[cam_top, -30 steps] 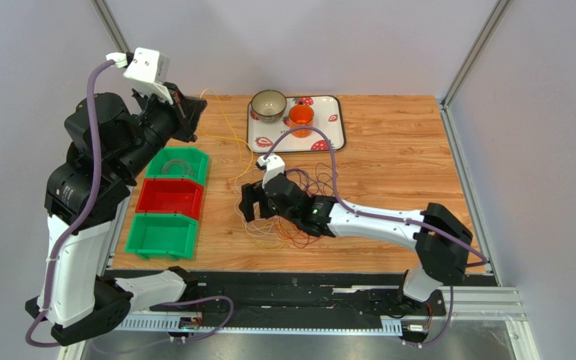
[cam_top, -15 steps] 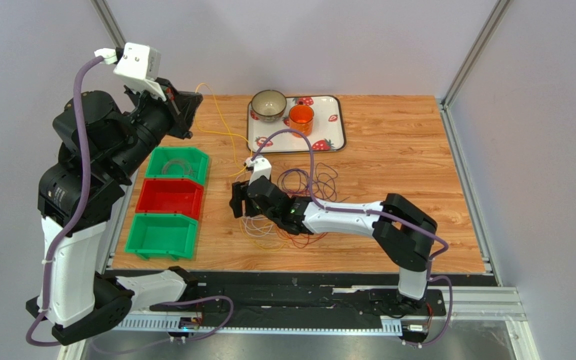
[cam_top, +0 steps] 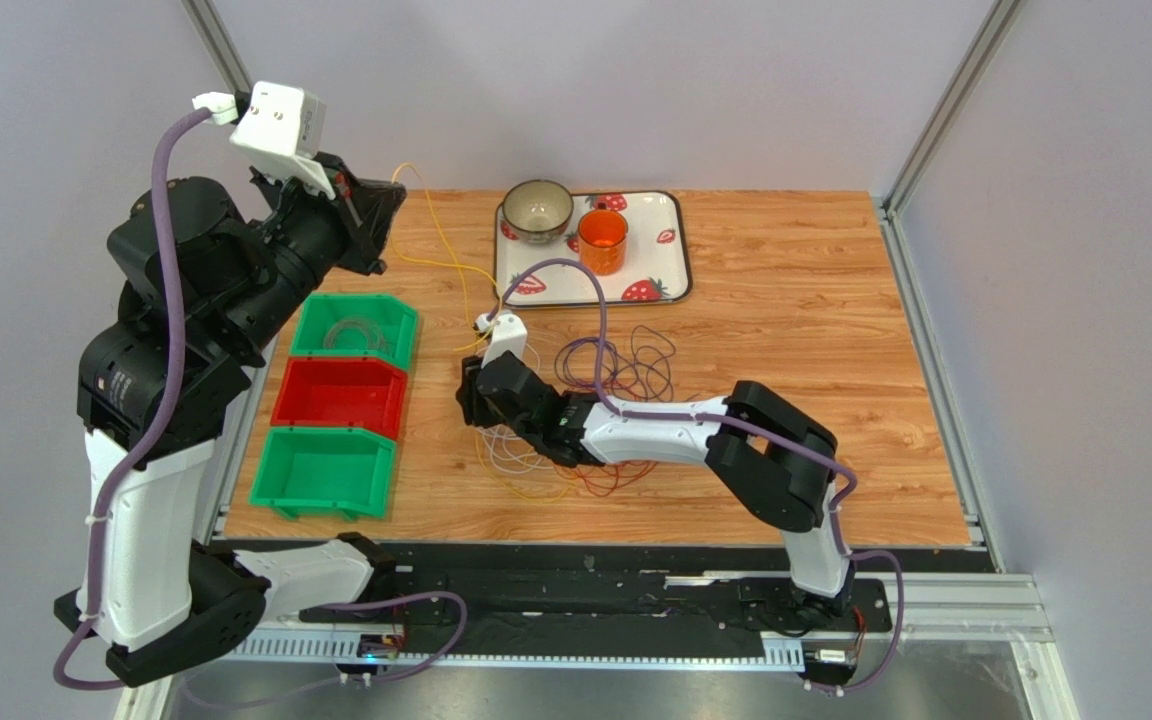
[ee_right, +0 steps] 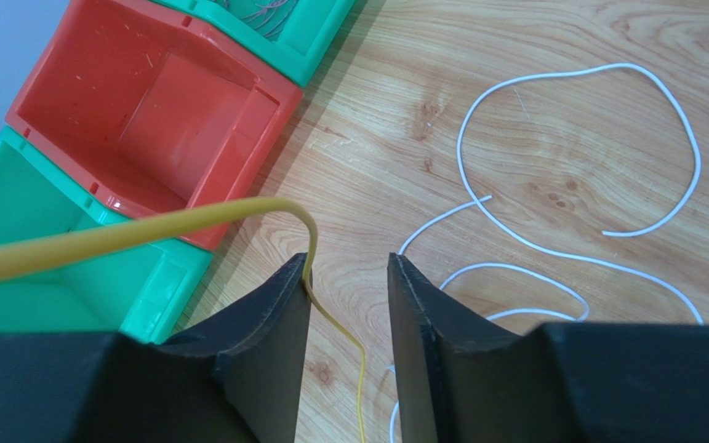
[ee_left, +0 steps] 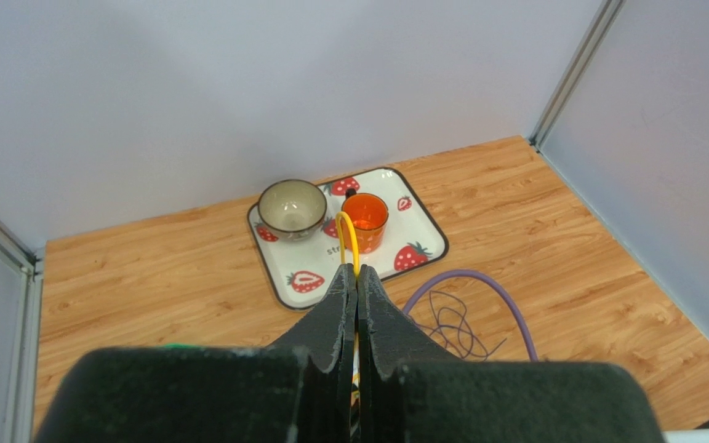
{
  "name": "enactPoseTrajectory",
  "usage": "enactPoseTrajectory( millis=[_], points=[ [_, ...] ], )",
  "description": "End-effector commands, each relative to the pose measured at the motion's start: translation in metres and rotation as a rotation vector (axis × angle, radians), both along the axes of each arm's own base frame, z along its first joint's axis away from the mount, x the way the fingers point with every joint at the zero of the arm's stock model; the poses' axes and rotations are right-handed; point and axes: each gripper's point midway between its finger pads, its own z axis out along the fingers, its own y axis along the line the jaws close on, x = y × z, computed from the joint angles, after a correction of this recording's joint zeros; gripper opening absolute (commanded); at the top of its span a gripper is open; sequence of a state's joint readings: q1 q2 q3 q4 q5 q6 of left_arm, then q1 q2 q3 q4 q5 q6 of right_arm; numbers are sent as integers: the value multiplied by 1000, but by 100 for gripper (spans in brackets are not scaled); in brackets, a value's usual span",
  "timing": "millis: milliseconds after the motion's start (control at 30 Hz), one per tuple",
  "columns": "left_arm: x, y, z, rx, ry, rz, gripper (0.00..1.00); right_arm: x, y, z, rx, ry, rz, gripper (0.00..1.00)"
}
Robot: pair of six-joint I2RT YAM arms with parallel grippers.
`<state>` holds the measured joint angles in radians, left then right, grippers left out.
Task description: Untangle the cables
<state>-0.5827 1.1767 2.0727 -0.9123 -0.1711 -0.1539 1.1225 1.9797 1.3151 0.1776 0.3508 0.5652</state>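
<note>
The cables [cam_top: 630, 357] lie tangled mid-worktop [cam_top: 808, 300], right of the bins [cam_top: 339, 398]. At far left, the raised left end effector [ee_left: 356, 272] is pressed together on a yellow cable [ee_left: 354, 245]. At the tangle's left edge, the right end effector [ee_right: 349, 268] stands spread, with a yellow strand [ee_right: 145, 231] in its gap.

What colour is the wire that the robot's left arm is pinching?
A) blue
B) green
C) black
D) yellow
D: in the left wrist view, a yellow cable sticks out from between the shut jaws of the left gripper.
</note>
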Motion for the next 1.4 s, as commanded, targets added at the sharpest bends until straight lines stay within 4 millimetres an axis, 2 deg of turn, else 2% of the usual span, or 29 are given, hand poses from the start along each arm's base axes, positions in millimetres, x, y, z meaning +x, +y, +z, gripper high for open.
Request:
enactPoseTrajectory(
  millis=[0, 33, 67, 233, 267, 333, 367, 400, 467, 500, 567, 600, 667, 700, 767, 800, 833, 933, 967, 1033, 1067, 1133, 1167, 1233, 1267, 1333, 1367],
  points=[
    [-4, 7, 13, 3, -43, 16, 0, 9, 17, 30, 78, -65, -9, 29],
    [-4, 7, 13, 4, -42, 17, 0, 8, 19, 30, 80, -63, 0, 21],
    [-3, 7, 12, 7, -40, 19, 0, 7, 19, 29, 79, -61, 1, 0],
    [-6, 10, 14, 2, -41, 22, 0, -2, 18, 40, 93, -63, 20, 0],
    [-7, 11, 13, 8, -35, 25, 0, -5, 14, 57, 116, -76, 24, 0],
    [-8, 16, 14, 15, -36, 43, 0, -10, 6, 70, 117, -87, 32, 0],
    [-9, 18, 12, 23, -30, 52, 0, -12, 1, 84, 124, -108, 38, 0],
    [-10, 22, 14, 22, -31, 68, 0, -16, -6, 113, 159, -135, 42, 0],
    [-14, 30, 8, 40, -7, 95, 0, -18, -19, 141, 156, -186, 53, 0],
    [-17, 35, 6, 41, -1, 110, 0, -22, -30, 172, 188, -223, 54, 0],
    [-30, 49, 3, 26, 10, 138, 0, -24, -42, 198, 169, -276, 66, 0],
    [-32, 50, -4, 29, 24, 135, 0, -27, -52, 220, 189, -302, 65, 0],
    [-49, 54, -5, -8, 17, 107, 0, -26, -65, 241, 189, -337, 54, 0],
    [-49, 50, -17, 1, 46, 92, 0, -26, -69, 249, 189, -353, 55, 0],
    [-58, 46, -28, -5, 69, 50, 0, -25, -83, 272, 214, -383, 41, 0],
    [-55, 42, -44, 18, 106, 39, 0, -25, -86, 279, 215, -392, 43, 0],
    [-58, 41, -50, 22, 119, 30, 0, -27, -91, 292, 238, -406, 41, 0],
    [-55, 28, -79, 27, 186, -12, 0, -32, -100, 313, 266, -418, 53, 0],
    [-53, 16, -98, 37, 233, -59, 0, -34, -102, 324, 289, -424, 58, 0],
    [-53, 0, -105, -1, 240, -123, 0, -42, -100, 334, 330, -417, 91, 0],
    [-55, -14, -123, 6, 285, -190, 0, -46, -101, 342, 353, -419, 104, 0],
    [-52, -27, -127, -33, 281, -237, 0, -52, -98, 348, 381, -406, 138, 0],
    [-49, -34, -145, -28, 319, -253, 0, -54, -99, 352, 393, -405, 142, 0],
    [-41, -38, -155, -40, 333, -240, 0, -58, -100, 357, 410, -402, 154, 0],
    [-36, -41, -170, -38, 368, -227, 0, -60, -102, 360, 417, -405, 160, 0],
    [-29, -47, -177, -52, 368, -230, 0, -62, -103, 361, 417, -403, 163, 0],
    [-27, -50, -188, -54, 393, -231, 0, -62, -106, 363, 423, -404, 160, 0]
  ],
)
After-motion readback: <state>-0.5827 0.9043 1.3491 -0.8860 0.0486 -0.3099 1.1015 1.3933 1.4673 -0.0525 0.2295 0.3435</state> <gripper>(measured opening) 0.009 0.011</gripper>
